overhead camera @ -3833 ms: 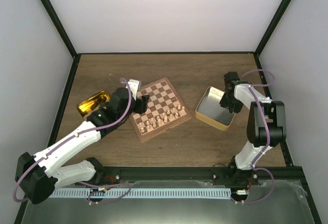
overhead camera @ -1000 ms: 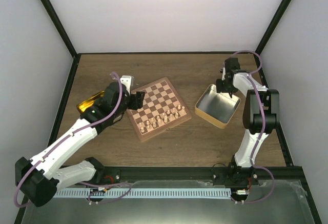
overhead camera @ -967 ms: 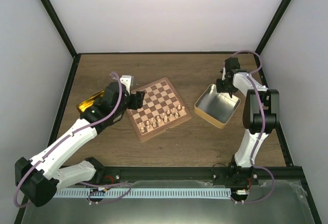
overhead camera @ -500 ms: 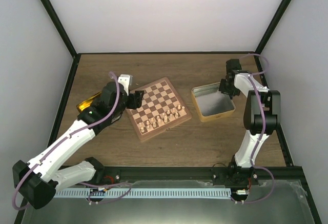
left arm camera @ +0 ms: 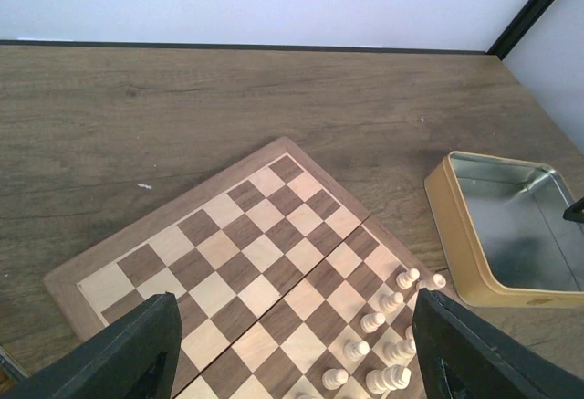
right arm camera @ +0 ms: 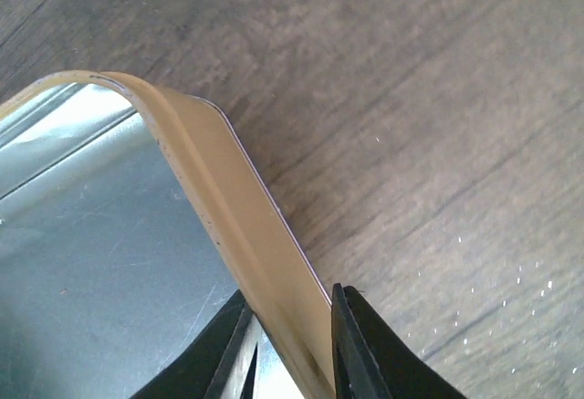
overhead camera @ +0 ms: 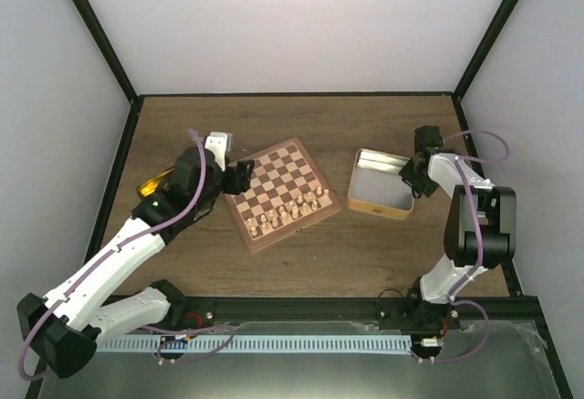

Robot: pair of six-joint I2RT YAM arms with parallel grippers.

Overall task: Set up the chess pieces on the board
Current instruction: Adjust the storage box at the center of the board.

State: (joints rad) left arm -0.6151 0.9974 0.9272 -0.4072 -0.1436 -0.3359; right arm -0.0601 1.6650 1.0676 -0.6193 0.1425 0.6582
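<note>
Right claw (right arm camera: 294,349) is pinched onto the side wall of the gold tin (overhead camera: 376,205), which sits at 3 o'clock from the board (overhead camera: 278,173). The board's in the middle of the counter (overhead camera: 310,116), turned a bit askew. Pale pieces (overhead camera: 294,207) are bunched along its 5 o'clock edge. Left claw (left arm camera: 301,362) hangs over the board's 9 o'clock corner, fingers wide apart.

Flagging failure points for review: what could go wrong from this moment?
1. The right gripper pinches only the thin wall of the tin; it could slip or tip if lifted.
2. Some chess pieces stand at the board edge close to the tin; sliding it that way could topple them.
</note>
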